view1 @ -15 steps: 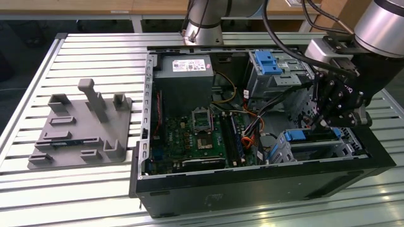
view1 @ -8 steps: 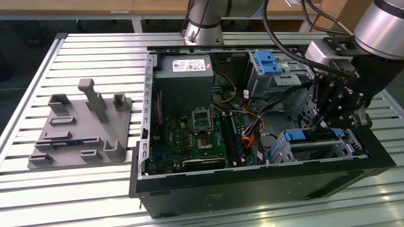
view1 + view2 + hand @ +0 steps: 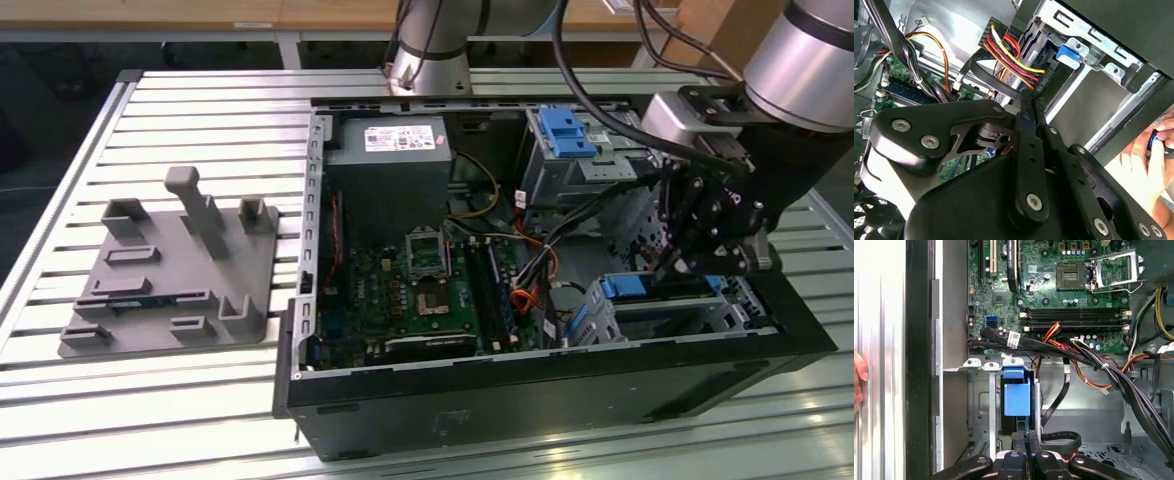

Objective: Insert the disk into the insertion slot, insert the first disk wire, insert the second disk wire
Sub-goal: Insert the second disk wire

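The end effector (image 3: 1026,442) hides most of the disk (image 3: 1017,397); a hand (image 3: 859,380) is cut off at the edge.

My arm (image 3: 801,60) reaches down from the exterior view's right, wrist bent, gripper (image 3: 687,262) pointing downward. Its fingers (image 3: 1026,440) are nearly closed. A person's hand (image 3: 1146,160) shows in the second wrist view

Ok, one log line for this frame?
disk: in insertion slot | gripper: closed on disk's blue carrier | person's hand: outside case
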